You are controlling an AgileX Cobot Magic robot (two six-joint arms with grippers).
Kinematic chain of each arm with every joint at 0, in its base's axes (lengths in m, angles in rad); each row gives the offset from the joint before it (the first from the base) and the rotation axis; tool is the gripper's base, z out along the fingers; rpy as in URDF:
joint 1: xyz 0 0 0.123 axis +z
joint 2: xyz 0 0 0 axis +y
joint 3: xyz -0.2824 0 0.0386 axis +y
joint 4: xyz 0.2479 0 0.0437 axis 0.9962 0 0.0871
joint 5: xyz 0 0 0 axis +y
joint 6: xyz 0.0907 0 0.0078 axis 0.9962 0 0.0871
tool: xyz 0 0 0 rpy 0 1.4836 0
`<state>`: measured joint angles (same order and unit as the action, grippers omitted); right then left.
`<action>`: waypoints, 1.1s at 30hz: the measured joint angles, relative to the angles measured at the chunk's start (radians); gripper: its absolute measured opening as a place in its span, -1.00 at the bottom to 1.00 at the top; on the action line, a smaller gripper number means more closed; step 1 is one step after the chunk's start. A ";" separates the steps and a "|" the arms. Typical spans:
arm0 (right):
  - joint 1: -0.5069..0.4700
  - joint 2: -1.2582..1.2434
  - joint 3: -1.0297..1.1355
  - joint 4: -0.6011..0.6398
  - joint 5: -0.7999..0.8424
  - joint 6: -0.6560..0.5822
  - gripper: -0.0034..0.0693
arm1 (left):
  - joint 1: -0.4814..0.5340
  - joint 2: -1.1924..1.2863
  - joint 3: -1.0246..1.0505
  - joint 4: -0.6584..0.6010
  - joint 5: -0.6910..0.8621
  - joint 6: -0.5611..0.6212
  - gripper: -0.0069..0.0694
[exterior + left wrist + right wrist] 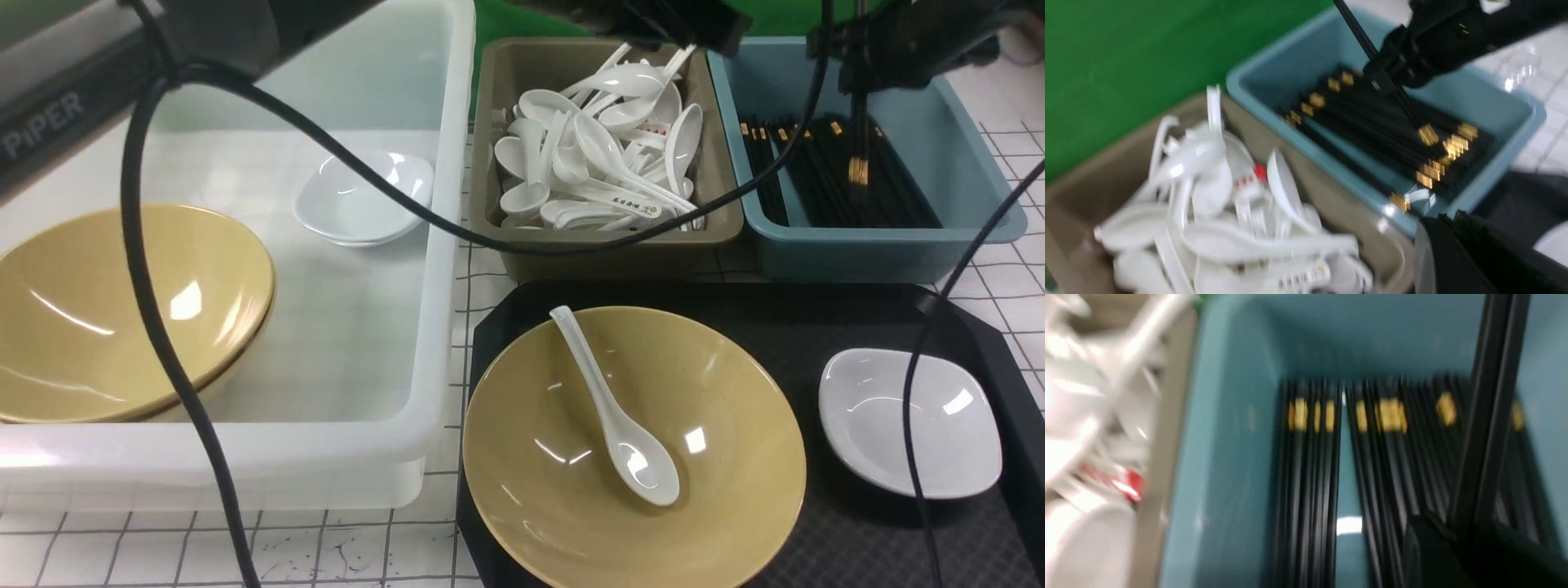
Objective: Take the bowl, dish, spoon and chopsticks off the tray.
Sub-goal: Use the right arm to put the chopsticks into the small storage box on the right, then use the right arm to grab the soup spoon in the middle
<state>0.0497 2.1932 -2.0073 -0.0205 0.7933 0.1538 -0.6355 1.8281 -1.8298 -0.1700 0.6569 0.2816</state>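
The black tray (816, 318) holds the yellow bowl (718, 408), with the white spoon (629, 449) lying inside it. The white dish (906, 425) sits on the tray to the bowl's right. My right gripper (853, 61) is shut on the black chopsticks (857, 147) and holds them upright, gold bands down, over the blue tub (963, 147). The right wrist view shows that gripper (1470, 526) and the held pair (1494, 416). My left gripper (678, 33) hovers over the olive tub (490, 163); its fingers (1453, 228) look closed and empty, but the view is blurred.
The olive tub is full of white spoons (604, 147). The blue tub holds many black chopsticks (816, 180). A white tub (441, 245) at left holds another yellow bowl (122, 310) and white dish (359, 196). Black cables (155, 327) hang across the view.
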 joint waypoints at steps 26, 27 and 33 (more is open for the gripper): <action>0.409 -0.660 0.497 0.082 0.374 -0.296 0.23 | 0.011 -0.885 0.783 0.119 0.194 -0.074 -0.83; 0.422 -0.678 0.530 0.082 0.356 -0.288 0.23 | 0.011 -0.906 0.809 0.119 0.176 -0.080 -0.83; 0.602 -0.765 0.797 0.085 0.106 -0.230 0.23 | 0.011 -1.032 0.984 0.117 0.061 -0.122 -0.83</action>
<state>0.6516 1.4282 -1.2105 0.0646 0.8995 -0.0759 -0.6244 0.7960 -0.8454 -0.0529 0.7181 0.1592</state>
